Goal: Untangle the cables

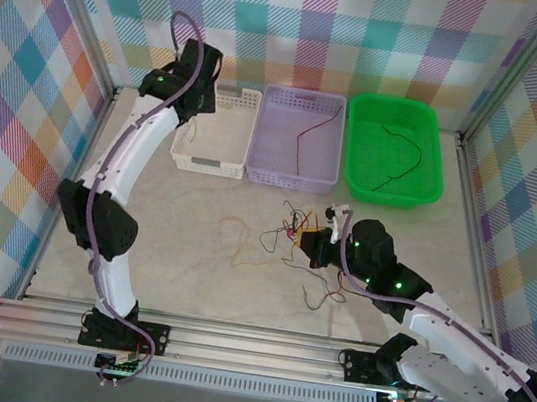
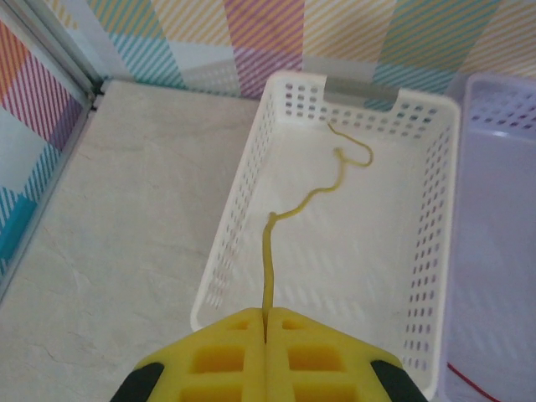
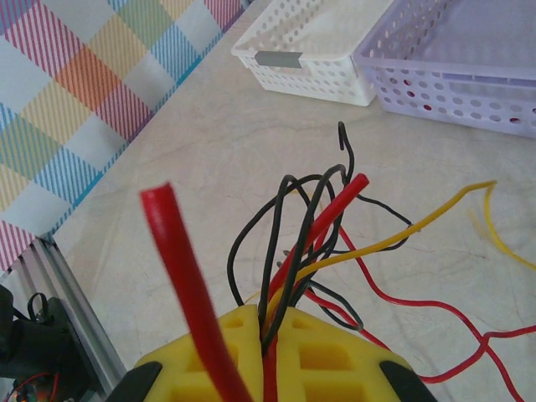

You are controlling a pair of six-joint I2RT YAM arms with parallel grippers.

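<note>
Yellow cable (image 2: 268, 251) runs lengthwise into white basket (image 2: 226, 243), L claw (image 2: 265, 316) pinching it; R claw (image 3: 266, 327) grips tangled cables (image 3: 327, 219).

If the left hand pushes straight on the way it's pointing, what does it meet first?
Most likely the floor of the white basket, where the yellow cable pinched in the left hand trails down. Depth is unclear from this view.
</note>
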